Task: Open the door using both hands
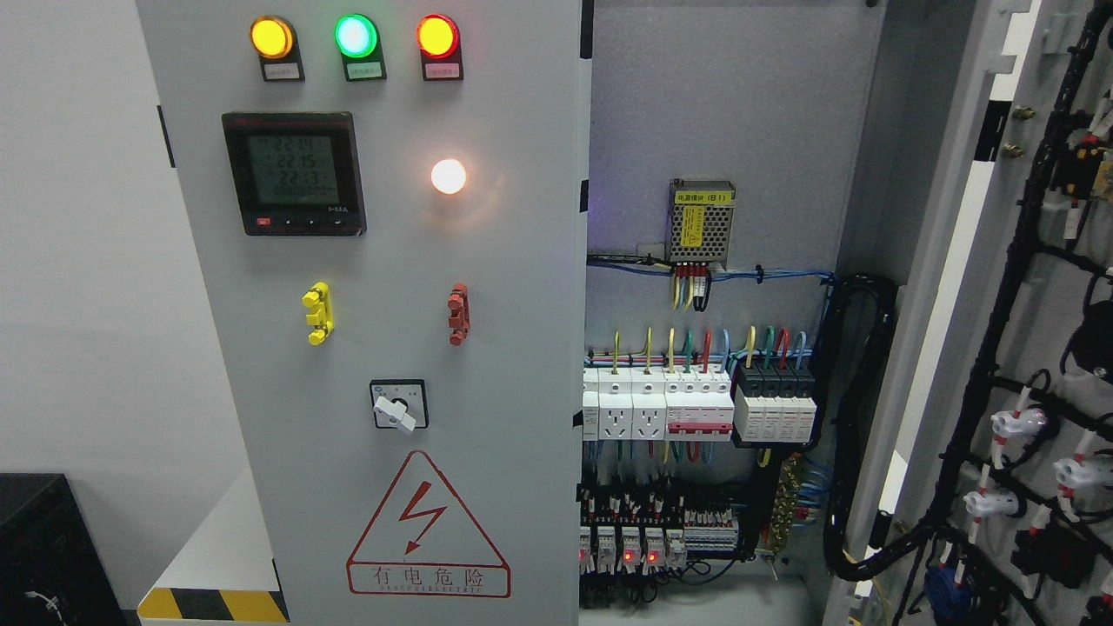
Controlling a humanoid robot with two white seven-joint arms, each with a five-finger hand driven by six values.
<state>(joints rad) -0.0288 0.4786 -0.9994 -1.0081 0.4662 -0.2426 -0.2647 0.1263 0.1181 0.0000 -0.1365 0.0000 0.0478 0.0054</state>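
right door [1000, 348] swung wide, left door [383, 348] shut. neither hand in frame, state unknown. risk: blind reach snags door wiring [983, 409] or bumps selector switch [398, 406].

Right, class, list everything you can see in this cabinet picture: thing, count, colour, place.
Left door: one, grey, shut, left of centre.
Right door: one, grey, swung open at right, black wiring on its inside.
Indicator lamps: three, yellow, green, red, top of left door.
Meter: one, black, below the lamps.
White lamp: one, lit, right of the meter.
Rotary switch: one, white knob, lower door.
Warning triangle: one, red, bottom.
Power supply: one, metal, inside the cabinet.
Breakers: a row, white and black, inside.
Robot's hands: none in view.
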